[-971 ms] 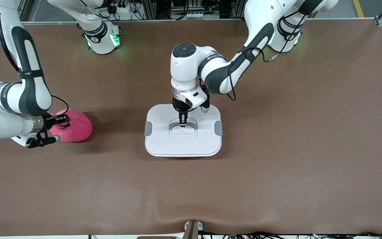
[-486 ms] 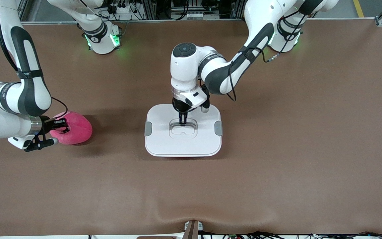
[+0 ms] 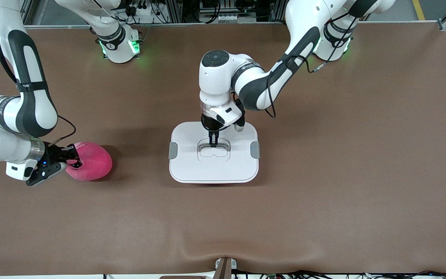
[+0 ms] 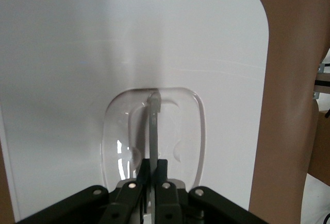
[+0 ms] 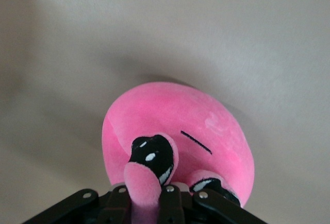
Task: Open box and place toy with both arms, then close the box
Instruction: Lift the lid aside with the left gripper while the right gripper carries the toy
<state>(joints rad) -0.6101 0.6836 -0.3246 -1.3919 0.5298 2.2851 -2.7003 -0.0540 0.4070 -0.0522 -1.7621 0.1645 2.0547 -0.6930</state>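
Two grips: both grippers are already clamped, one on each of the task's things
Left gripper: over the middle of the box lid, fingers pressed together on the thin handle that stands up in the recessed well
Right gripper: at the right arm's end of the table, pinching the pink plush toy by a small ear-like bump; whether the toy rests on the brown table or hangs just above it cannot be told
Box: lid down, grey clips at both short sides, so not yet open
Step in hand: lifting the lid, judging from the pinch on the handle
How to do it well: pull straight up, keep the lid level, watch that the tub does not rise with it
Risk: the handle is thin, so the pinch may slip
Toy: carry it into the open box only once the lid is clear
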